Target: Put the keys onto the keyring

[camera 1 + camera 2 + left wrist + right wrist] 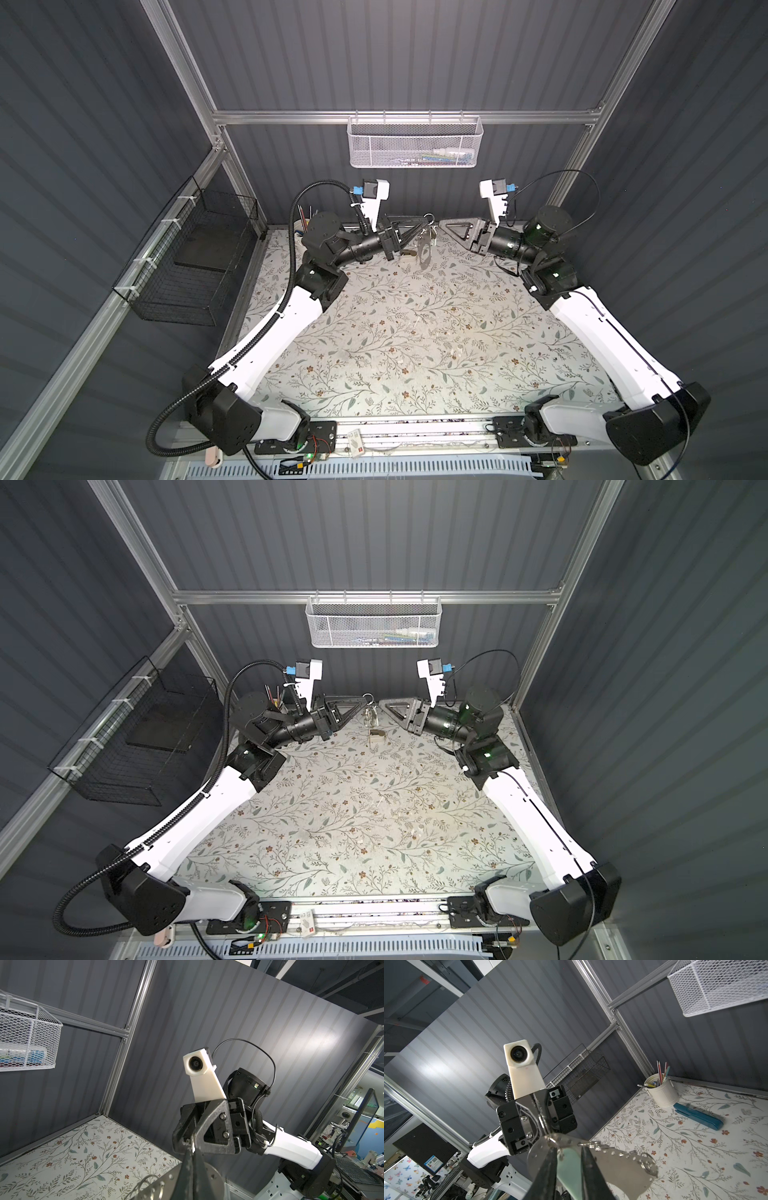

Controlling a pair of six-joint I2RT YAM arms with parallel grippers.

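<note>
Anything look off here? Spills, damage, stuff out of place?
Nothing spilled or damaged. Only unusual thing: the keyring hangs in mid-air, pinched by the left tool, with the keys hanging below the ring.

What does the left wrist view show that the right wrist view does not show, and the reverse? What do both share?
Only the left wrist view: the right arm's white camera. Only the right wrist view: the keys, by their mint-green tag, a white cup of pencils, a teal case, a black wire basket, the left arm's white camera. Both: the keyring, the white mesh basket, the floral table.
</note>
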